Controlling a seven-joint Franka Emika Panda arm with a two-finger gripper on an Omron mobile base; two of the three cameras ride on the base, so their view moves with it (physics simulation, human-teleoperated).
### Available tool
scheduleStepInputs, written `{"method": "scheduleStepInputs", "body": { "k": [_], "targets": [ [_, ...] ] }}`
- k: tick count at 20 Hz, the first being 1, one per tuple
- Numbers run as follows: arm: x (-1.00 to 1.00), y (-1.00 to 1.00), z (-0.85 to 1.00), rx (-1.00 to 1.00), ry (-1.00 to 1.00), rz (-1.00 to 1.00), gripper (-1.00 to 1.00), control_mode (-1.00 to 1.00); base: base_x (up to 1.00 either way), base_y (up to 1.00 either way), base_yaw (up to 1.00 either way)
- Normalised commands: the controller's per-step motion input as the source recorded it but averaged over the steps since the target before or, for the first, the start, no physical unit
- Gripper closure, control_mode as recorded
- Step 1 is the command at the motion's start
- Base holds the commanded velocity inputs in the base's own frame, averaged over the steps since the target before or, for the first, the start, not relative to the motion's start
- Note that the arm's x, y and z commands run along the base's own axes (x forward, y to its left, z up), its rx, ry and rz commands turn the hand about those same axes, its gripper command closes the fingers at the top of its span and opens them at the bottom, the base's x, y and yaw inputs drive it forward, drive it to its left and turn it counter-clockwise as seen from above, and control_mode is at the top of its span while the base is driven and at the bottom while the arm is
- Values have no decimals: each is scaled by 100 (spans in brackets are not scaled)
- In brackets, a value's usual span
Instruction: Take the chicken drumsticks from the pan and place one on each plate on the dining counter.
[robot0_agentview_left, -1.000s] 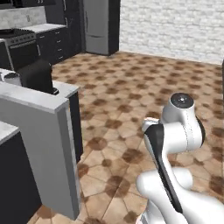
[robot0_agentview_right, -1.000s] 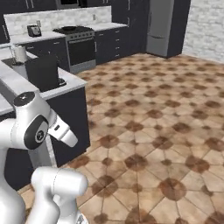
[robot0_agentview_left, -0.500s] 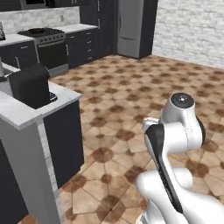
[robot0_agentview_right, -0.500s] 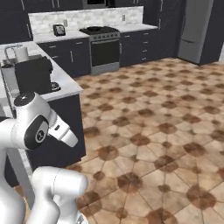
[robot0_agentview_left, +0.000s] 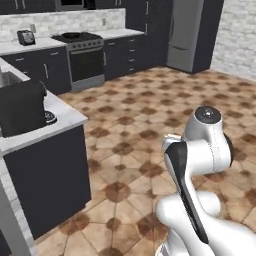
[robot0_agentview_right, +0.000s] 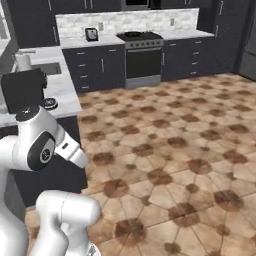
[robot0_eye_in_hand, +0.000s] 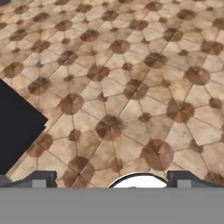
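Many brown floor tiles (robot0_agentview_left: 145, 135) meet dark cabinets (robot0_agentview_right: 100, 67).

Black stove (robot0_agentview_left: 85, 60) at back counter's middle, toaster (robot0_agentview_left: 25, 37) toward its left end. Black coffee machine (robot0_agentview_left: 21, 107) near island counter (robot0_agentview_left: 57, 122) corner. Fridge (robot0_agentview_left: 185, 35) far right.

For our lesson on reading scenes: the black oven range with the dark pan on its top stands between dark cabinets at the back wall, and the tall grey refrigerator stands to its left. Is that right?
Not quite. The tall grey refrigerator stands to the right of the black oven range, not the left, as the left base view shows. The dark pan does sit on the range, between dark cabinets at the back wall.
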Motion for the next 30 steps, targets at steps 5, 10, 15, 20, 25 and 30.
{"method": "scheduleStepInputs", "body": {
  "k": [5, 10, 15, 20, 25, 30],
  "targets": [
    [0, 0, 0, 0, 0, 0, -100, 100, 100, -96, 40],
    [0, 0, 0, 0, 0, 0, -100, 100, 100, -94, 37],
    [0, 0, 0, 0, 0, 0, -100, 100, 100, -98, 17],
    [0, 0, 0, 0, 0, 0, -100, 100, 100, -64, -15],
    [0, 0, 0, 0, 0, 0, -100, 100, 100, -31, -17],
    [0, 0, 0, 0, 0, 0, -100, 100, 100, -12, -6]
  ]
}}
